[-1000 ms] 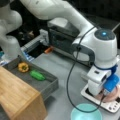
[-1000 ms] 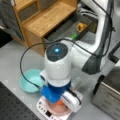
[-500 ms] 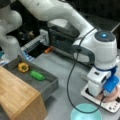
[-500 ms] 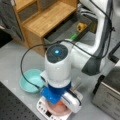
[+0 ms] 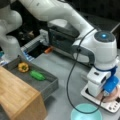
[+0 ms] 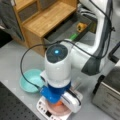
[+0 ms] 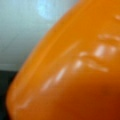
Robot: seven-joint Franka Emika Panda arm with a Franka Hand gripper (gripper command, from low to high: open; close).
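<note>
Down low, pincer [image 5: 106, 93] sits around orange object on pink plate on white scale [image 6: 43, 108]

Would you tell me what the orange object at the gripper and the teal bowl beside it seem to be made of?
Orange object: probably glossy plastic, given its uniform colour and streaky highlights, though glazed ceramic is possible. Teal bowl: likely smooth plastic with a soft sheen and even colour.

You have a pink plate lying flat on the white kitchen scale [image 5: 110, 106], right of the scene in a front view. In the wrist view the glossy surface of the orange object on it fills nearly everything, seen from very close.
</note>
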